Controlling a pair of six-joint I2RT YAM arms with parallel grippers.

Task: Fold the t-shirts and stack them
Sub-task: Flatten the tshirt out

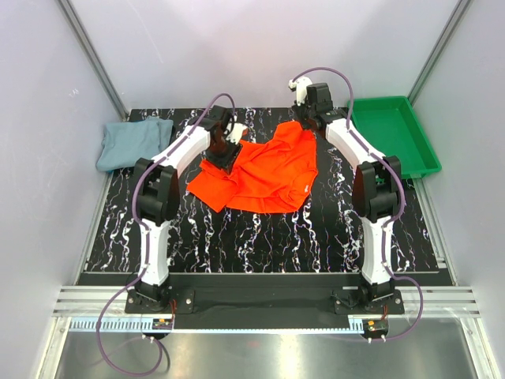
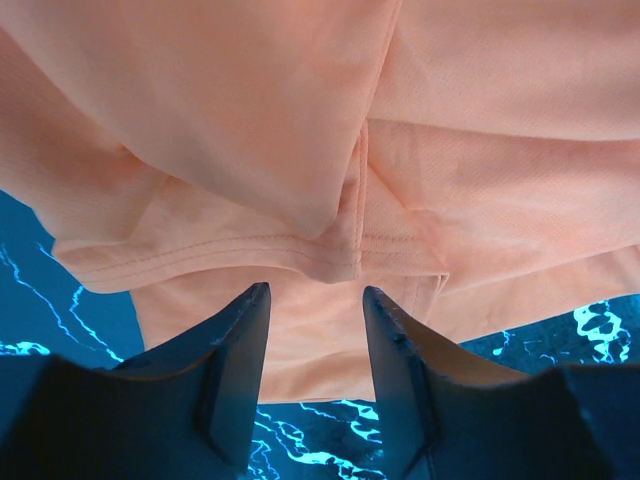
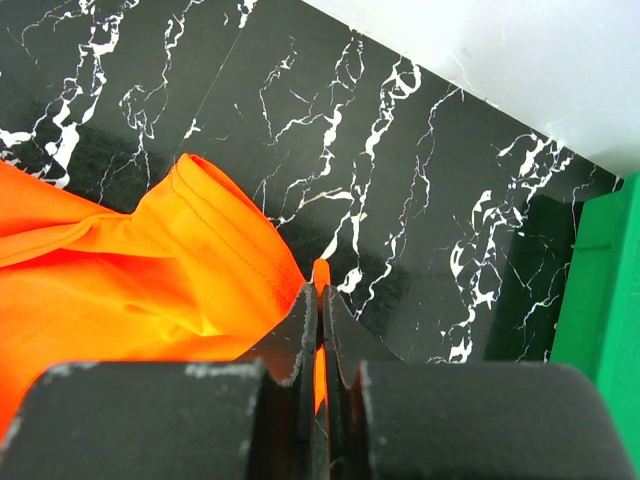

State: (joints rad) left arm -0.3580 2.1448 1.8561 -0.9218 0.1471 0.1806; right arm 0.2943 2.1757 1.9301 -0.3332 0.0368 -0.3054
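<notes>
From above, the bright orange-red cloth t-shirt [image 1: 264, 170] lies rumpled and partly spread at the far middle of the black white-veined marble-pattern table [image 1: 260, 237], between the two arms. The left gripper [image 1: 233, 150] is down at the shirt's left edge, and the right gripper [image 1: 304, 118] is at its far right corner. The muted grey-blue cloth t-shirt [image 1: 134, 142] sits bunched at the far left edge of the table, well apart from the orange one. The rigid green plastic tray [image 1: 394, 134] lies at the far right.

In the left wrist view, the left gripper [image 2: 315, 295] has its jaws spread, the dark fingers [image 2: 245, 340] pointing at a stitched hem fold of the orange shirt [image 2: 250, 120]. Whether the tips touch the cloth is hard to tell.

In the right wrist view, the right gripper [image 3: 318, 295] is pressed together, pinching a thin sliver of the orange shirt [image 3: 120, 260] edge, with the tray [image 3: 600, 300] to its right
</notes>
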